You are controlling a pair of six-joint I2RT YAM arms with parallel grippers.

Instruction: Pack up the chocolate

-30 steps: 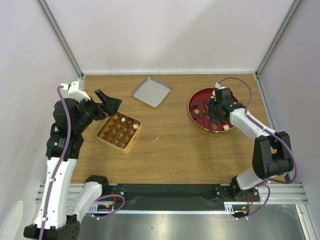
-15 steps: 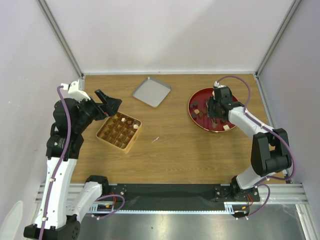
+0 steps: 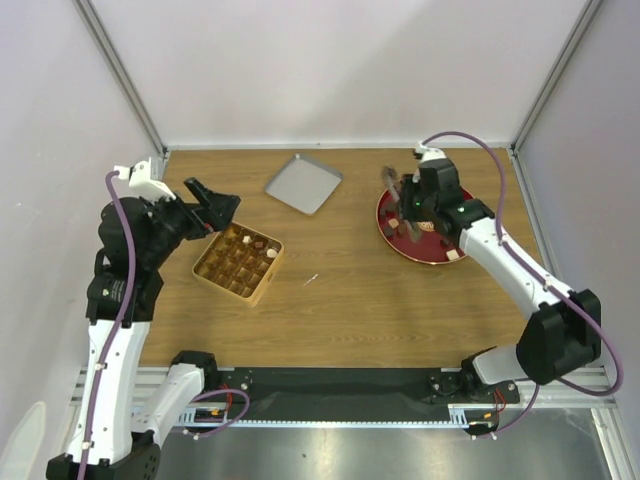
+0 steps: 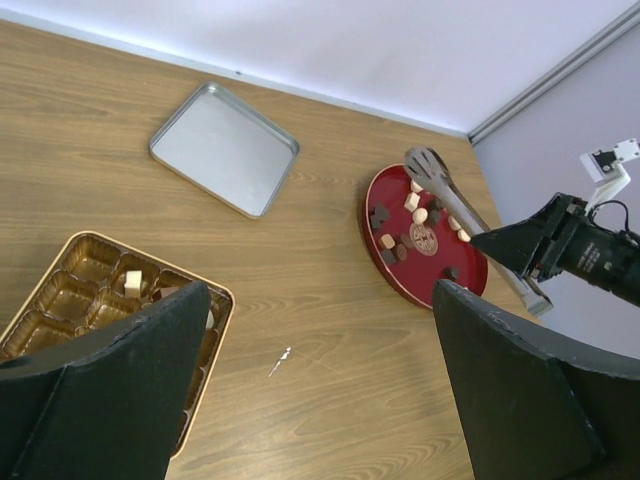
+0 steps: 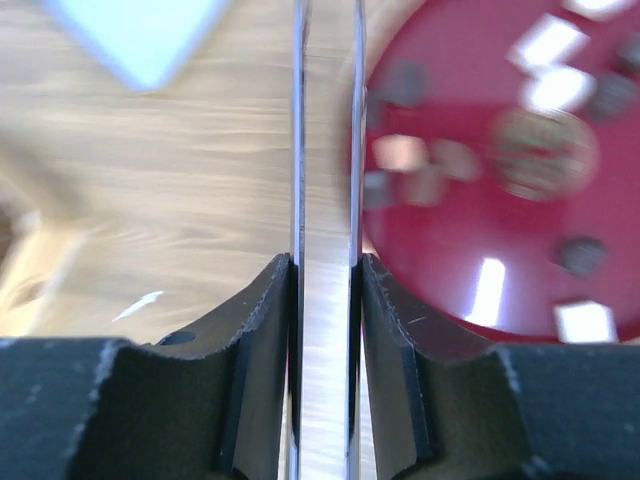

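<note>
Many chocolates (image 4: 420,215) lie on the red plate (image 4: 415,285), centre right. The right gripper (image 5: 325,290) clamps the tongs (image 5: 325,150); the left gripper (image 4: 320,300) stands wide open.

Left arm (image 3: 113,345): white links, black joint housings.
Right arm (image 3: 505,262): same white links, bulky black joints.
Cables: a purple cable (image 3: 119,235) loops along each arm.
Left tool (image 3: 215,205): matte black, with broad wedge-shaped fingers (image 4: 110,390).
Right tool (image 3: 410,203): black fingers (image 5: 255,370), faintly scuffed.
Wrist mounts: a small white bracket (image 3: 148,178) at 12 o'clock of each wrist.
Bases (image 3: 190,365): black blocks, red wiring at 6 o'clock.
</note>
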